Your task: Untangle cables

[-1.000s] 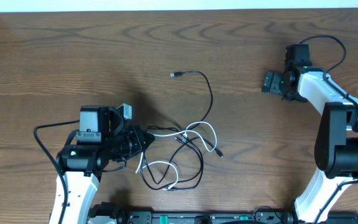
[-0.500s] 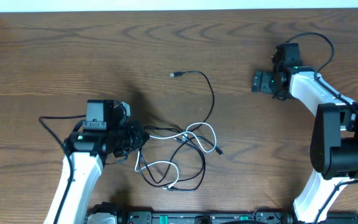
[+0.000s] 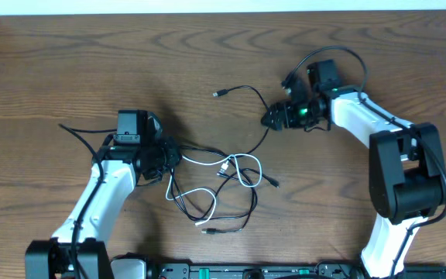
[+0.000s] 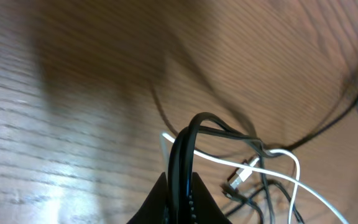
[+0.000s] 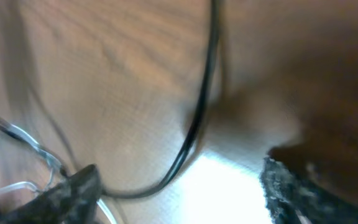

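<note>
Several thin cables point(image 3: 235, 203) lie in a loose tangle near the middle of the wooden table point(image 3: 68, 54), a little toward the front edge where the arms are mounted. Most of them are black. One white cord point(image 3: 248, 160) makes loops through the black ones, and a light plug end point(image 3: 205, 231) rests at the near side of the heap. A long black cord point(image 3: 263, 116) leaves the tangle toward the far side and bends in an arc. It ends in a small plug point(image 3: 217, 93) that lies alone on the bare wood, well apart from the rest.

The left gripper point(image 3: 173, 159) is at the left border of the tangle. From its wrist camera I see the left gripper point(image 4: 179, 190) pressed together on a loop of black cord point(image 4: 188, 134), which stands up above the fingertips. The white cord point(image 4: 272, 169) passes just behind this loop, near a small metal plug point(image 4: 237, 178).

The right gripper point(image 3: 272, 118) is just beside the arc of the long black cord, up and to the right of the tangle. Its wrist picture is blurred, but the two fingers point(image 5: 73, 190) clearly stand wide apart, and the long black cord point(image 5: 197, 118) runs over the table between them. The right gripper holds nothing, and I cannot tell whether the cord touches a finger.
</note>
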You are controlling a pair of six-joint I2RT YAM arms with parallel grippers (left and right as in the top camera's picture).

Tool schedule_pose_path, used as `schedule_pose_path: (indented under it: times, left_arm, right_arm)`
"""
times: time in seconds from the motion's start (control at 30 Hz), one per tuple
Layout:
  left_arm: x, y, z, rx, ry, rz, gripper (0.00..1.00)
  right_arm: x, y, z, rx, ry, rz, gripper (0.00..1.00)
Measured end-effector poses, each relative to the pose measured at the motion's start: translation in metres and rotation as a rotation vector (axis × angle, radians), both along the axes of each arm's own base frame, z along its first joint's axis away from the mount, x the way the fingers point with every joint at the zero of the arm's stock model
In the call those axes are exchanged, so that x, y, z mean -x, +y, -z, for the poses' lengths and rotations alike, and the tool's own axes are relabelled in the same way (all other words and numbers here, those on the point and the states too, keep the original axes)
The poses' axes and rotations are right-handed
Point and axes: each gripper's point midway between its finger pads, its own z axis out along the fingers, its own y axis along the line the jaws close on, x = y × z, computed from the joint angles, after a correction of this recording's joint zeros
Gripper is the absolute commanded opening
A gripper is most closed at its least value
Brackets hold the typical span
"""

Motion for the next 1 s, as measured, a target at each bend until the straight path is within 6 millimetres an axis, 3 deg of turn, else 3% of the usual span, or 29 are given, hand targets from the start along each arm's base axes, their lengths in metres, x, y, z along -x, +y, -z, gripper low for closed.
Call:
schedule_pose_path:
  times: [0.13, 0.33, 0.47, 0.63, 0.83, 1.0]
  left_arm:
    - [-0.006, 0.011, 0.002, -0.007, -0.009, -0.037, 0.07]
    - [-0.015, 0.029, 0.0, -0.016, -0.034, -0.094, 0.08]
    - [-0.016, 0.039, 0.001, -0.037, -0.038, -0.118, 0.07]
    - [-0.014, 0.047, 0.004, -0.072, -0.026, -0.133, 0.08]
    - [-0.013, 0.048, 0.005, -0.083, -0.026, -0.127, 0.08]
    - [-0.013, 0.049, 0.005, -0.089, -0.026, -0.127, 0.08]
  right_arm:
    - [0.021, 0.008, 0.0, 0.019, 0.104, -0.035, 0.68]
    - [0.046, 0.016, -0.005, 0.052, 0.2, -0.074, 0.85]
    - [0.071, 0.034, -0.011, 0.073, 0.24, -0.136, 0.95]
    - [0.103, 0.064, -0.009, 0.134, 0.267, -0.21, 0.96]
    - [0.127, 0.082, 0.004, 0.314, 0.264, -0.169, 0.96]
    - [0.14, 0.09, 0.011, 0.451, 0.22, -0.107, 0.83]
